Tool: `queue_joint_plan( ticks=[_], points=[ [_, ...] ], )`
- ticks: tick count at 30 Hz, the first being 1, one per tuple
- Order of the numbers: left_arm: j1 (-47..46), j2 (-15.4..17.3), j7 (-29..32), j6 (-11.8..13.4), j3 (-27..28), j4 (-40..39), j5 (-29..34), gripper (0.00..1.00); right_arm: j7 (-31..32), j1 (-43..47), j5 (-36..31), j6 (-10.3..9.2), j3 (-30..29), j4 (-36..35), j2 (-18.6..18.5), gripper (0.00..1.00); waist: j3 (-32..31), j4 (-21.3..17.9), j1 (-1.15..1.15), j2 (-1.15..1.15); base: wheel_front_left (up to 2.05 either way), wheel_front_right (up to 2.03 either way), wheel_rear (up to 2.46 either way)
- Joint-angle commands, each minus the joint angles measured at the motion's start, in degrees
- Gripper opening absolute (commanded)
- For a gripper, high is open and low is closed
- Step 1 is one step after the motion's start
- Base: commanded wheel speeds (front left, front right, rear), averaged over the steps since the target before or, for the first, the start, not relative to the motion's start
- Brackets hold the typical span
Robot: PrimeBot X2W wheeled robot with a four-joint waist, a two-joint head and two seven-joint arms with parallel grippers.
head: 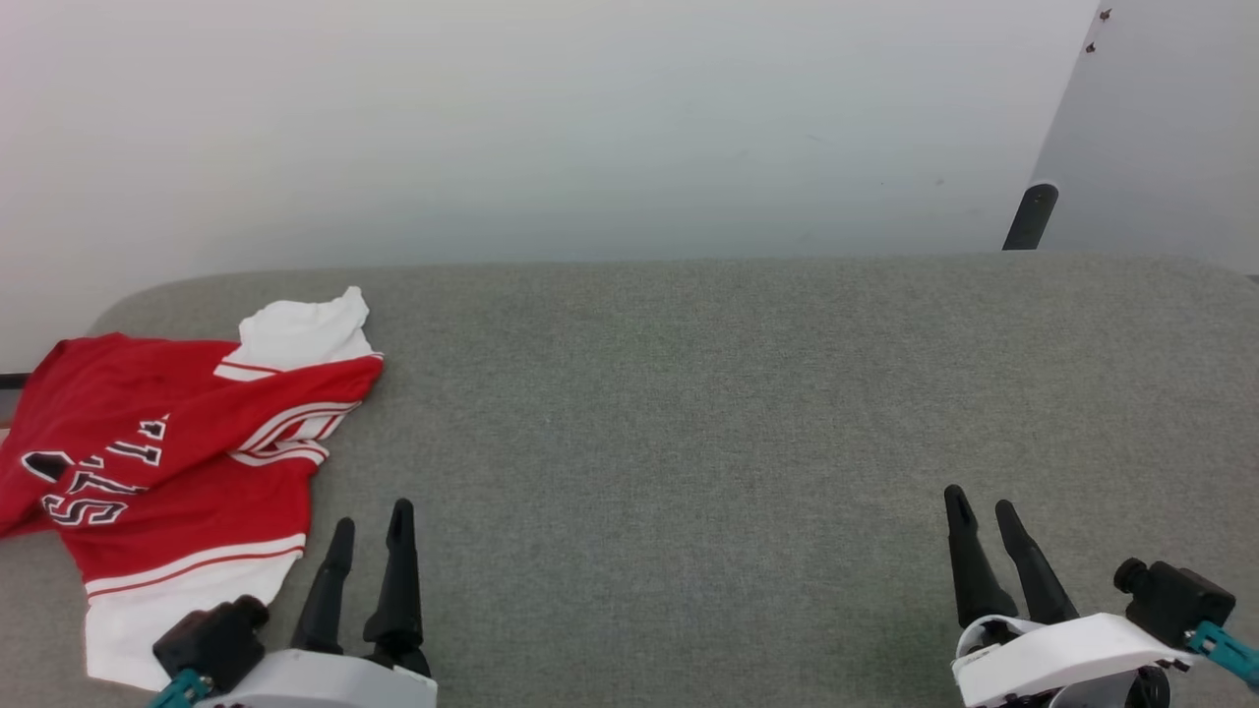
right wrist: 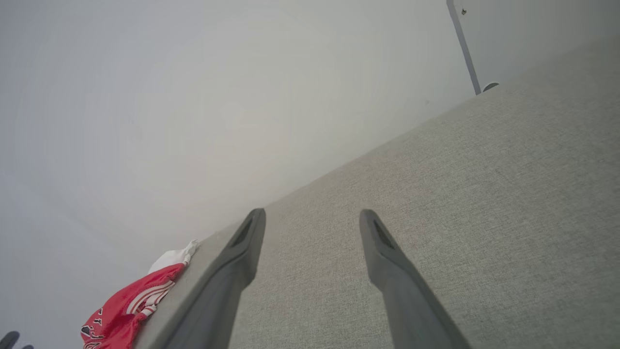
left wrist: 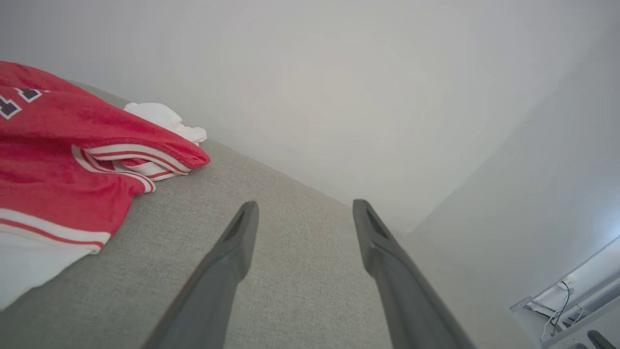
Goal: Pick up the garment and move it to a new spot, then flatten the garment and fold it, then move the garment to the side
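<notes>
The garment (head: 167,462) is a red jersey tee with white sleeves and black lettering, lying crumpled at the far left of the grey padded surface (head: 689,413). It reaches the left wrist view as a red and white heap (left wrist: 63,165), and shows small at the lower left of the right wrist view (right wrist: 128,308). My left gripper (head: 372,521) is open just right of the garment's lower edge, with nothing between its fingers. My right gripper (head: 984,501) is open and empty far to the right. Both pairs of fingers (left wrist: 237,242) (right wrist: 247,242) stand spread over bare fabric.
A white wall (head: 590,128) rises behind the grey surface. At the back right, a dark post (head: 1030,216) leans beside a pale panel (head: 1161,128). A shelf with cables (left wrist: 566,300) shows at the lower right of the left wrist view.
</notes>
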Motion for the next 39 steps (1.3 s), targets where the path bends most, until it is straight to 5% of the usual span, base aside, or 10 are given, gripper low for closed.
queue_joint_plan(
  ticks=[1, 18, 39],
  points=[
    [0.04, 0.11, -0.35, -0.18, 0.03, -0.52, 1.02, 1.0, -0.43, -0.74, -0.96, 0.03, 0.02, -0.18, 0.01, 1.0, -0.02, -0.01, 0.0, 0.0, 0.0, 0.0, 0.0],
    [1.3, -0.68, -2.33, -0.43, 1.5, -2.76, 16.22, 1.0, -2.44, -0.36, -16.76, 0.04, -1.28, 1.19, 0.52, 1.0, -0.65, 0.13, 0.0, 0.0, 0.0, 0.0, 0.0],
    [3.1, -1.06, -3.95, -0.5, 1.9, -3.86, 24.28, 1.0, -3.73, 0.86, -23.43, 0.04, -1.01, 0.0, 0.64, 1.0, -1.42, -0.08, 0.0, 0.0, 0.0, 0.0, 0.0]
  ],
)
